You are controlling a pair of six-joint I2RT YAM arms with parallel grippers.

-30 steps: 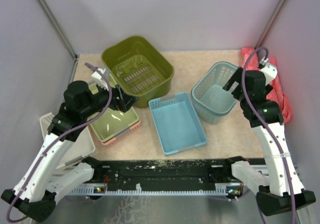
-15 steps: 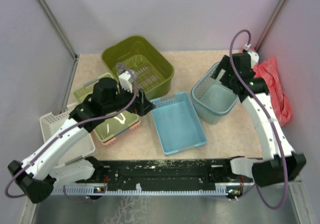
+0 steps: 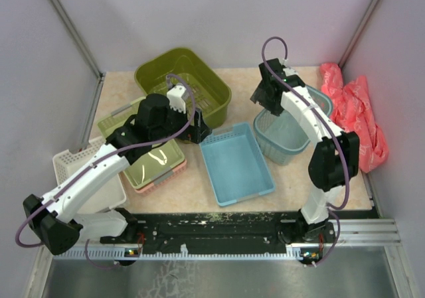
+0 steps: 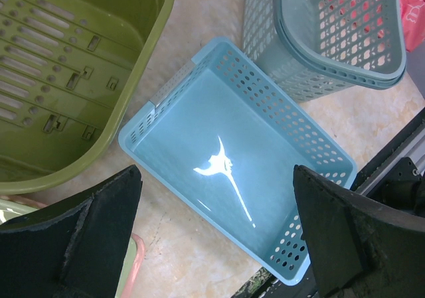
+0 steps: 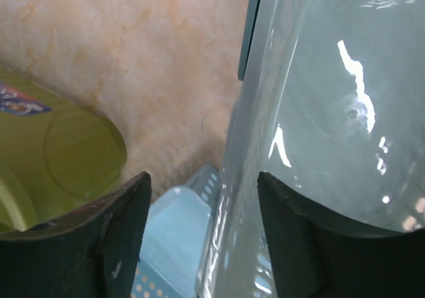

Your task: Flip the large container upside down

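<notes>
The large container (image 3: 199,72) sits upright, mouth up, at the back of the table (image 3: 242,79), left of centre. The left fingers (image 4: 99,238) are spread wide and empty over the blue tray (image 3: 236,162) beside it. The right fingers (image 5: 99,245) stand apart, clenching nothing, at the rim of the teal basket (image 3: 285,135).

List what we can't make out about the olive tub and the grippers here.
1. The large container: near wall mostly hidden under the left arm in the top view; cut off by frame edges in both wrist views.
2. The right gripper: its wrist hides the jaws from above; whether it touches the teal basket is unclear, blurred close up.
</notes>
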